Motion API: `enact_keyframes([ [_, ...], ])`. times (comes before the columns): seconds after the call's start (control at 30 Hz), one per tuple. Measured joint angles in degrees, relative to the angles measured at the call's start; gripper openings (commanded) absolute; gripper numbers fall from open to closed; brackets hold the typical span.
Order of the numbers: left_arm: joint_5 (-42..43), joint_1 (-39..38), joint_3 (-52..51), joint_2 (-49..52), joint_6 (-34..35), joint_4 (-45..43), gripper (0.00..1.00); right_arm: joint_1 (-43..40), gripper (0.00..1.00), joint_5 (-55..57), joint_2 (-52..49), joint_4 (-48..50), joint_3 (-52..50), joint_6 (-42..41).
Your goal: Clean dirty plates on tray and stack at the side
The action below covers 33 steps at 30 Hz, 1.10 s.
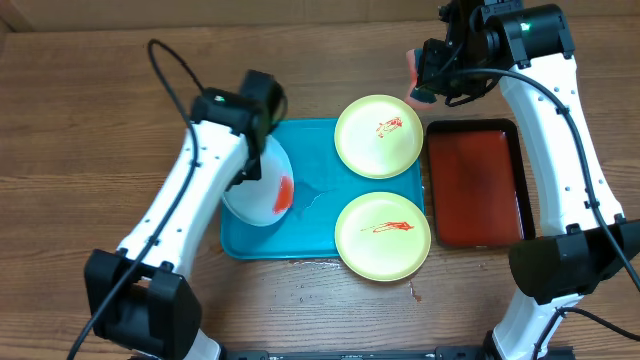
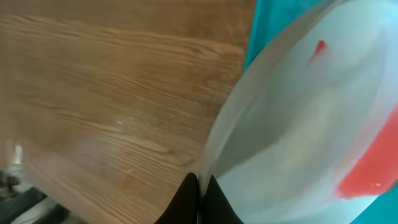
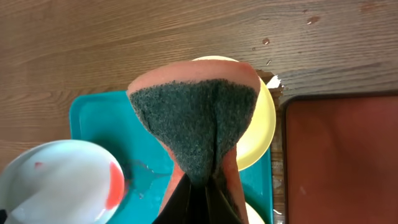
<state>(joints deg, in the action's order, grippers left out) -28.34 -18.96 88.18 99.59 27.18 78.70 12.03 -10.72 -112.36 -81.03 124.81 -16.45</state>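
Left gripper [image 2: 199, 190]: jaws pinched tight on the rim of the white plate [image 2: 298, 118]. The plate is held tilted at the left end of the teal tray [image 1: 310, 215], with a broad red smear [image 1: 285, 193] on its inner face. The left arm [image 1: 185, 195] runs diagonally from its near-left base, wrist bent down over the plate.

Right gripper [image 3: 198, 186]: clamped on a folded sponge [image 3: 196, 118], orange body, dark green scouring face toward the wrist camera. The right arm [image 1: 575, 130] rises along the table's right side and its wrist turns left. The gripper is over the wooden table [image 1: 80, 90], just beyond the rear yellow-green plate [image 1: 378, 137].

That plate and the front yellow-green plate [image 1: 382, 236] lie at the teal tray's right end, overhanging its rim, each with thin red streaks. A dark red tray [image 1: 475, 185] sits just to the right.
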Motion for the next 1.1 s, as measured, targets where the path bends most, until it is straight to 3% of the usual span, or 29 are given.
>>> enact_keyframes([
  [0.2, -9.18, -5.84, 0.0, 0.0, 6.86, -0.04, 0.04, 0.0, 0.04, 0.07, 0.0, -1.46, 0.0, 1.53],
  [0.6, -17.4, -6.78, 0.0, 0.0, 9.16, -0.04, 0.04, -1.51, 0.04, 0.26, 0.0, -1.49, 0.0, 2.97],
  [1.1, -19.06, -6.8, 0.0, 0.0, 9.35, -1.55, 0.04, -1.88, 0.04, 0.26, 0.0, -2.8, 0.0, 3.54],
])
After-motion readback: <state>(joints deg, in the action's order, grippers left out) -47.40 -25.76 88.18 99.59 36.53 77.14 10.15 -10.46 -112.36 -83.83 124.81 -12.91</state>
